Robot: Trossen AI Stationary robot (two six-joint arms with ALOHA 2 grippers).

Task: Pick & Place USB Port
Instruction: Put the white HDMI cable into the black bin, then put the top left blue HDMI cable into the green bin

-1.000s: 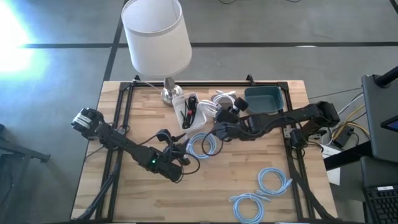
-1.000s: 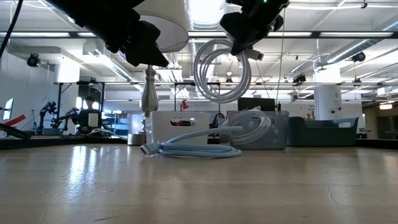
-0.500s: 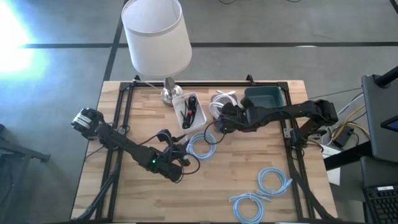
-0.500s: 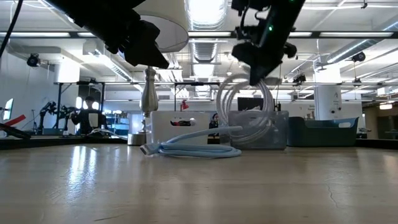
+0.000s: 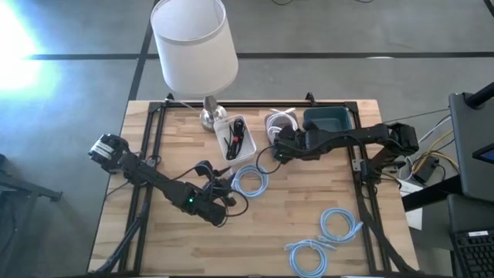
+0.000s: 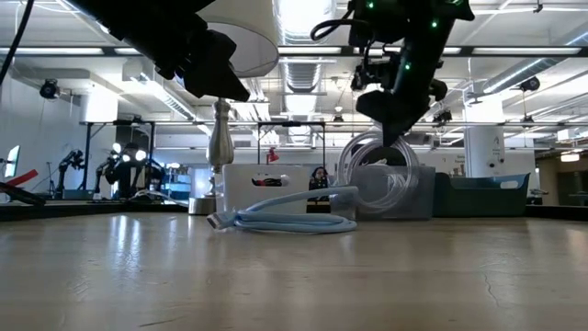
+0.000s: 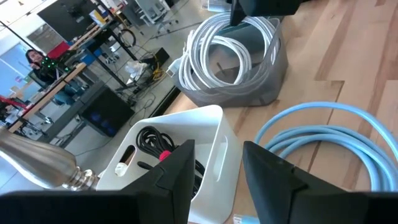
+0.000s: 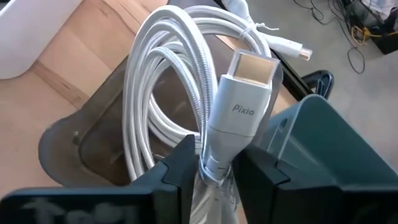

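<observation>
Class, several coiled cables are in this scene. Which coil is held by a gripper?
The white coil, clamped in the right gripper over the clear bin. The three light-blue coils lie loose on the table.

Robotics lab: open hall, ceiling strip lights (image 6: 303,17), other robot rigs (image 6: 87,165) on benches, monitors (image 7: 68,18), wooden worktable (image 5: 255,232).

"Pixio" printed on white cable plug (image 8: 241,102); no other readable text.

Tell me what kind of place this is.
Probably a robotics lab or workshop: a wooden table with two robot arms, open ceiling ducts overhead, and workbenches with screens in the room behind.
</observation>
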